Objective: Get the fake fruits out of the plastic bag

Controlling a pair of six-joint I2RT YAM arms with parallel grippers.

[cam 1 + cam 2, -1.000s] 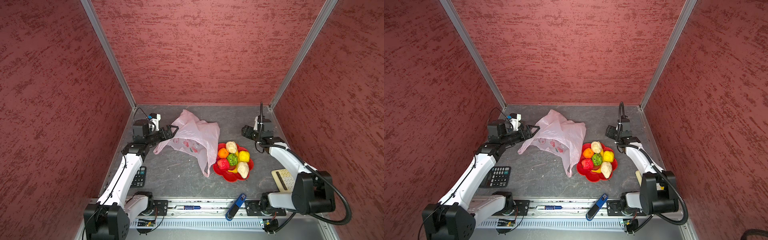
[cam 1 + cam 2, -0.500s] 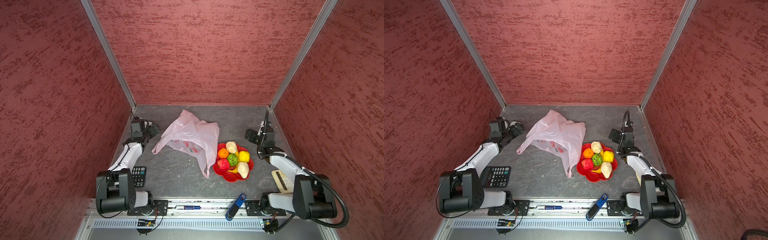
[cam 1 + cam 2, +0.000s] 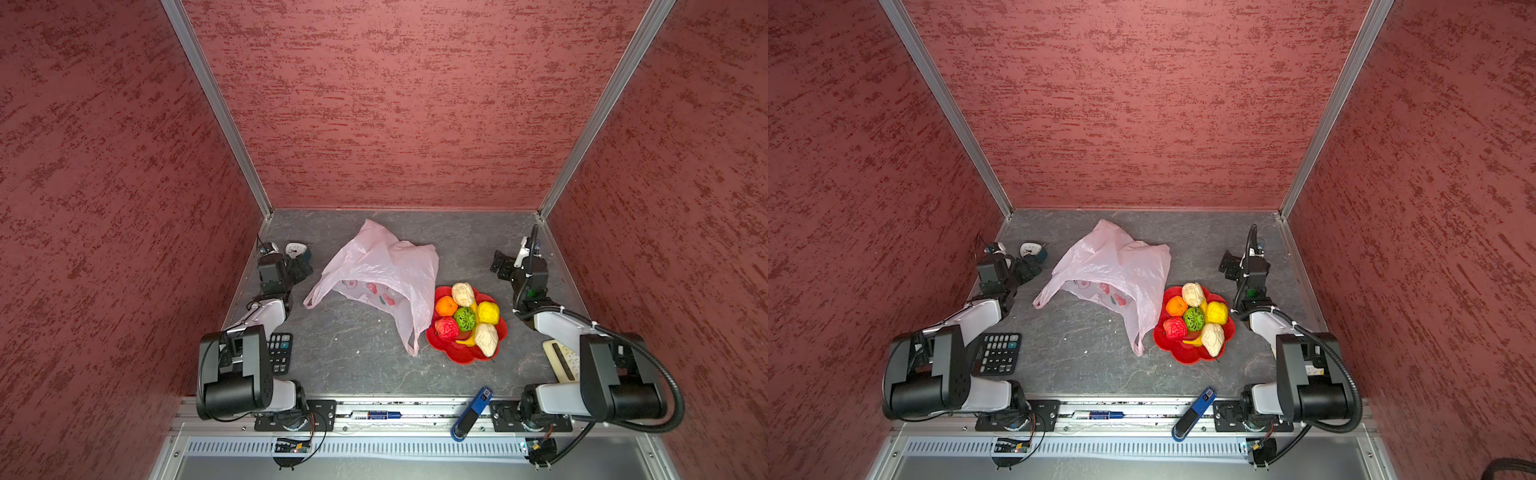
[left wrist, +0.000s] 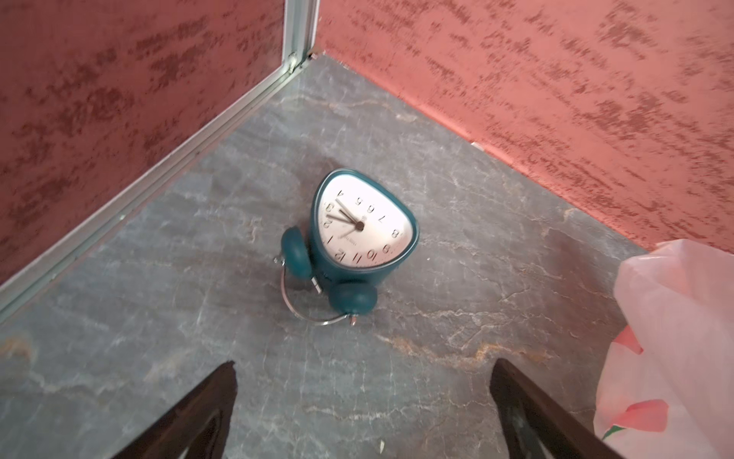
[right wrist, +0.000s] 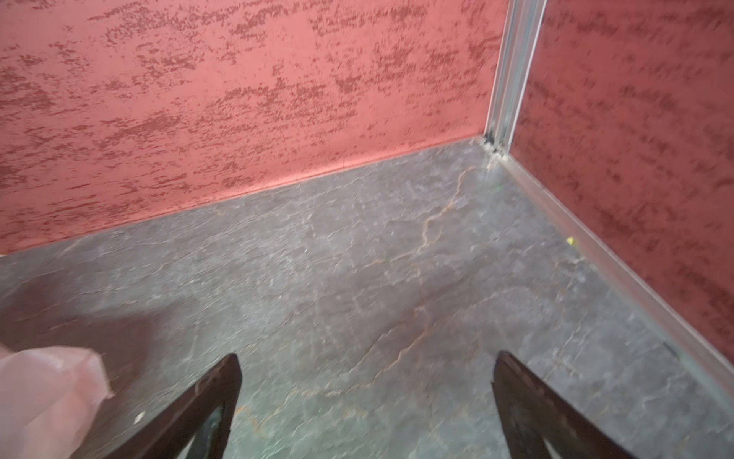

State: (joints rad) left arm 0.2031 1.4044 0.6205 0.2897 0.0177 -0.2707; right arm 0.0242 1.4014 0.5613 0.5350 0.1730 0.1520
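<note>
Grey tabletop (image 3: 353, 357), fake fruits (image 3: 464, 318) on plate (image 3: 461, 357), plastic bag (image 3: 386, 266) adj.

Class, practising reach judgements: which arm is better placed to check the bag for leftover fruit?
Probably left: the open left gripper sits close beside the plastic bag; the right gripper is farther off.

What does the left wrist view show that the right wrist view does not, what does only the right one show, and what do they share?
Only the left wrist view: a teal alarm clock on the table, and red prints on the plastic bag. Only the right wrist view: a small yellow speck beside a red wall. Both: the grey table, red walls meeting at a corner, an edge of the pink bag, and an open, empty gripper: the left gripper and the right gripper.
</note>
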